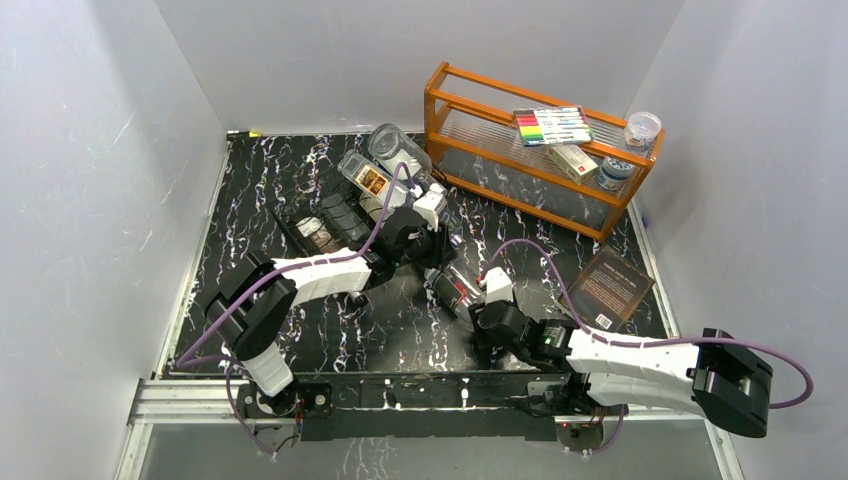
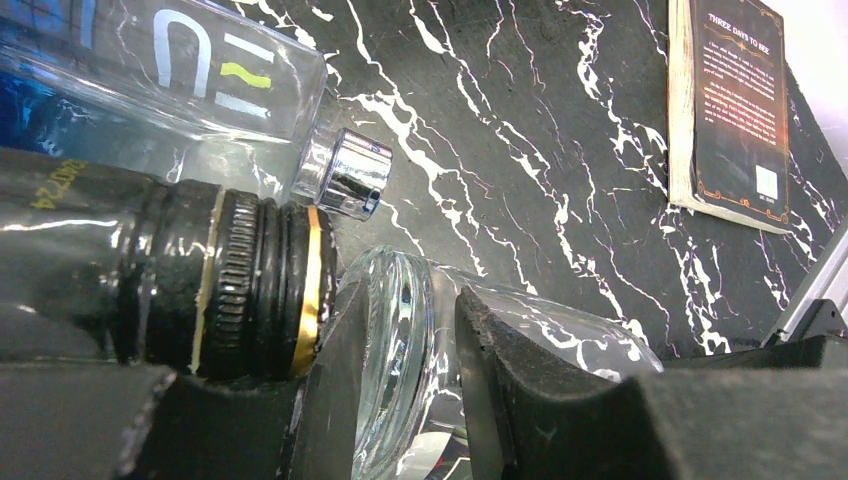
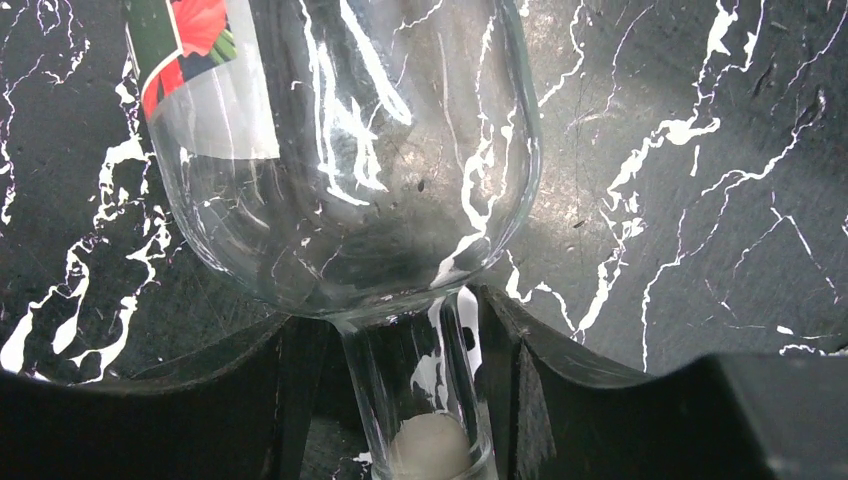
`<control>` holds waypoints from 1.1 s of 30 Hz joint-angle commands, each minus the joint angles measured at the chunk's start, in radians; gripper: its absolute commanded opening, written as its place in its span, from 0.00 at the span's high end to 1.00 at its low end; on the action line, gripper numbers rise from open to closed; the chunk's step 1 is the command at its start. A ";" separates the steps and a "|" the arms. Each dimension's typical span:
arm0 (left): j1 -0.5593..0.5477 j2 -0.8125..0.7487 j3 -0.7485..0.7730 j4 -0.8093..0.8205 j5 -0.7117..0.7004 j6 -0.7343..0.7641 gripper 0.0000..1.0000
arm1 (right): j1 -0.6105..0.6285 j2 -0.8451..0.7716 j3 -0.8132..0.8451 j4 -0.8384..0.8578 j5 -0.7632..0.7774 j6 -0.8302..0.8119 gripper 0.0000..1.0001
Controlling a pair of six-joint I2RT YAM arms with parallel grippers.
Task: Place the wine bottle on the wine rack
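Wine bottle [image 1: 457, 290] lies on its side between my two grippers, off the wine rack [image 1: 292, 228], which sits just beside the left gripper [image 2: 405, 335]. Left jaws are part open over the bottle's base. Right gripper [image 3: 400, 325] straddles the neck; I can't tell whether it pinches.

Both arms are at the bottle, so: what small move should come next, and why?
Probably close the right gripper on the neck of the wine bottle. Its fingers flank the neck without clearly pinching it, the left gripper is at the base without clamping it, and the bottle lies short of the wine rack.
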 commanded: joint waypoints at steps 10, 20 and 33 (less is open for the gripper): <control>-0.034 -0.012 -0.035 -0.144 0.092 0.007 0.67 | -0.018 0.082 0.151 0.108 0.019 -0.024 0.45; -0.034 -0.055 -0.049 -0.220 0.089 -0.024 0.51 | -0.017 0.109 0.259 -0.081 0.025 0.192 0.49; -0.034 -0.095 -0.084 -0.216 0.152 -0.002 0.64 | -0.017 0.150 0.156 0.098 0.071 0.139 0.30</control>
